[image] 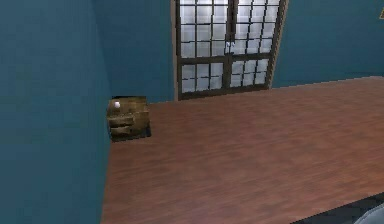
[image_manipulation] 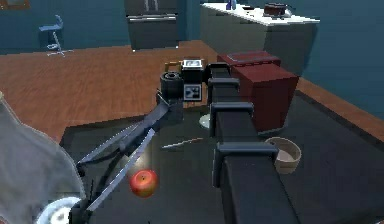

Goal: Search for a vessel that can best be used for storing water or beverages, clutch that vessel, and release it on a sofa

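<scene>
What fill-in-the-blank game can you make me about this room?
1. The round red fruit on the dark table is an ___.
2. The floor in front of the glass doors is made of ___.
3. The stool far behind the table is coloured ___.
Missing words: apple; wood; blue.

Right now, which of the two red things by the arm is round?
The apple, low on the arm side view's left; the other, a dark red box, is square-edged.
</scene>
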Controlling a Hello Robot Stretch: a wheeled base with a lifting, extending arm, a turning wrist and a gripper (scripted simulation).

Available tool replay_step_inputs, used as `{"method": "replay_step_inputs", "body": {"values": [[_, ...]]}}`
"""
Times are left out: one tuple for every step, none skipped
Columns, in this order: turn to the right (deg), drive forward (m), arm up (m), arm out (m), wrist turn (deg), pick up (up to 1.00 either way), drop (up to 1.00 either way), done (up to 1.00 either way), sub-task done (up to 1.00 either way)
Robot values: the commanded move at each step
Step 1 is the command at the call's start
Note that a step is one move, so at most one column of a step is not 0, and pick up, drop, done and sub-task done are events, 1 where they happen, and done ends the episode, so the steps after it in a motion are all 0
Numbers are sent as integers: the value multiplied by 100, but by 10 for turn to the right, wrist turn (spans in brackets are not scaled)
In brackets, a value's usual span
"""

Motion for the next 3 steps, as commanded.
{"method": "replay_step_inputs", "body": {"values": [[0, 0, 0, 0, -60, 0, 0, 0, 0], [0, 0, 0, -22, 0, 0, 0, 0, 0], [450, 0, 0, 0, 0, 0, 0, 0, 0]]}}
